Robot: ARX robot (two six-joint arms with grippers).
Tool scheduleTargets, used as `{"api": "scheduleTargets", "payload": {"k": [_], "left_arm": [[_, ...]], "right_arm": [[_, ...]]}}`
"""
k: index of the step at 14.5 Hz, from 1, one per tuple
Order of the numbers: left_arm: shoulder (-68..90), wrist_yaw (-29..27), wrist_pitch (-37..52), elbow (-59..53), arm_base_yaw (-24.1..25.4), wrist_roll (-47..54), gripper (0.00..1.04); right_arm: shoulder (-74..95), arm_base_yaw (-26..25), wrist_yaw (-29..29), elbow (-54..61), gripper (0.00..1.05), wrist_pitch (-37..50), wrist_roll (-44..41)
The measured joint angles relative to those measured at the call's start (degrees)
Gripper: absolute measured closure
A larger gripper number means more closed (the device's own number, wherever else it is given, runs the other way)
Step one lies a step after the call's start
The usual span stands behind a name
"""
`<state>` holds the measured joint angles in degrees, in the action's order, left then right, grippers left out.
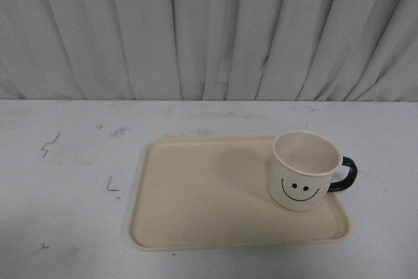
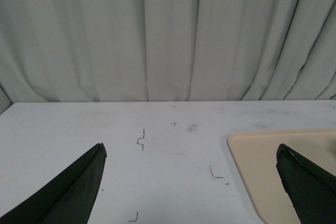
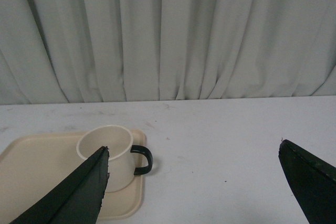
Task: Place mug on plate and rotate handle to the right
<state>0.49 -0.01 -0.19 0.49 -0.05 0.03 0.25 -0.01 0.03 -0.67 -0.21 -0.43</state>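
Mug (image 1: 302, 173) sitting upright on the plate (image 1: 196, 200), that's what I've got on the front camera. It's in the plate's far right corner, smiley face toward me, and the handle (image 1: 346, 174) pokes out to the right, overhanging the plate's right rim. Rest of the plate is bare beige, lying flat on the pale worktop (image 1: 59, 181), which has a few dark scuff marks and small pen marks on its left half. Grey-white curtain (image 1: 209, 31) hangs behind everything.

Neither arm shows on the front camera. Switching to the left wrist: left gripper (image 2: 191, 163) is up off the surface, its dark fingers (image 2: 79, 192) spread wide with nothing between them but worktop, and one corner of the plate peeks in beside the other finger. No mug in that view.

Right wrist now: right gripper (image 3: 194, 166) is also clear of everything, fingers (image 3: 84, 192) spread wide apart, gripping nothing. From here I see the mug (image 3: 107, 150) on the plate's corner (image 3: 42, 171), partly behind one finger, with the black handle (image 3: 143, 160) looping out toward the open worktop. I can't tell how near that finger is to the mug.
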Motion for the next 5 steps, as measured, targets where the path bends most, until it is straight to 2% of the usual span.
{"api": "scheduleTargets", "payload": {"k": [5], "left_arm": [[0.00,0.00,0.00,0.00,0.00,0.00,0.07]], "right_arm": [[0.00,0.00,-0.02,0.00,0.06,0.00,-0.02]]}}
